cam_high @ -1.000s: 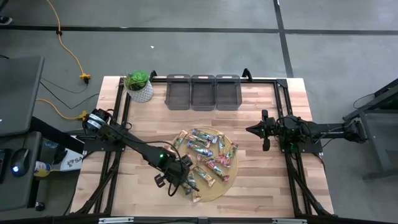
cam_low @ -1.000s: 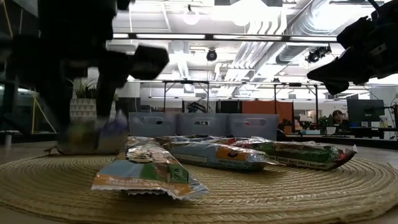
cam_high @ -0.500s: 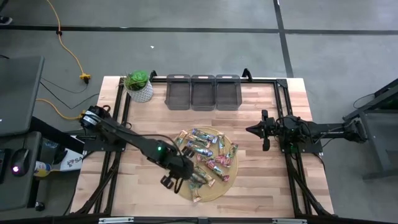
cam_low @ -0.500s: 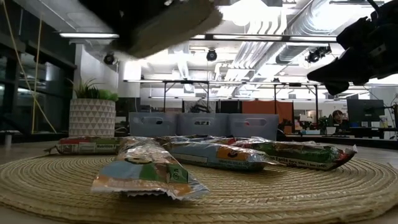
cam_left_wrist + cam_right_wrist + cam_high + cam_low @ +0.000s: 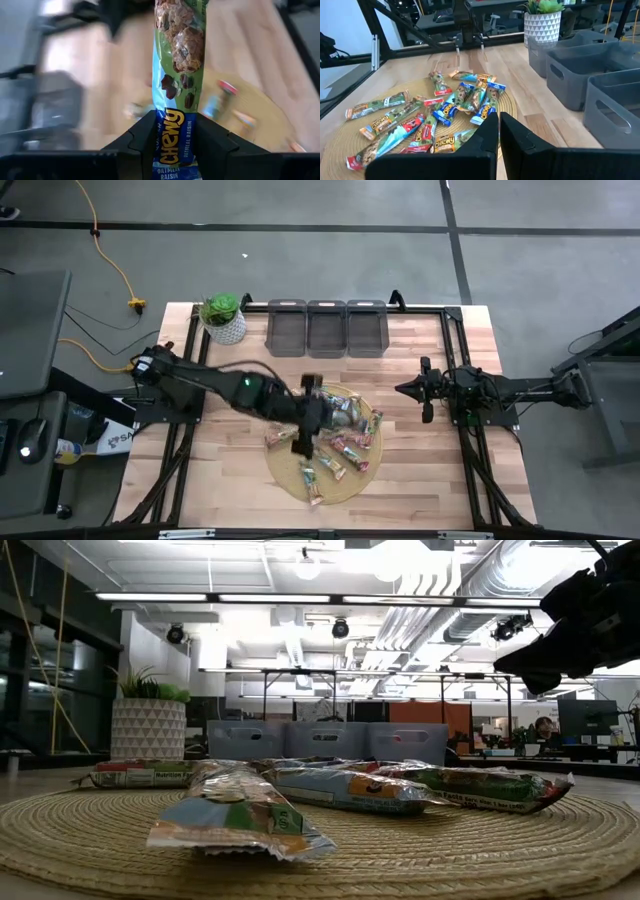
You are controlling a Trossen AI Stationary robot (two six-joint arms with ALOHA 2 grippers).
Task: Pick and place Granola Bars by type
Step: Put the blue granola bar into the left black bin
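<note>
1. High view: my left gripper (image 5: 310, 412) hangs over the woven mat (image 5: 283, 477), arm stretched toward three o'clock; three grey bins (image 5: 327, 328) at twelve look empty, so sorting has barely begun.
2. Low view: Granola Bars (image 5: 240, 820) lie piled on the mat.
3. Left wrist view: my fingers (image 5: 145, 135) pinch one green-blue bar (image 5: 179, 75).
4. Right wrist view: my right gripper (image 5: 499, 131), fingers closed on nothing, waits at three o'clock.

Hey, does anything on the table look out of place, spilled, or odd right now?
Nothing stands out. The granola bars lie in a loose heap on the woven mat, none on bare wood. The three grey bins sit in a straight row. The left gripper holds one green bar.
</note>
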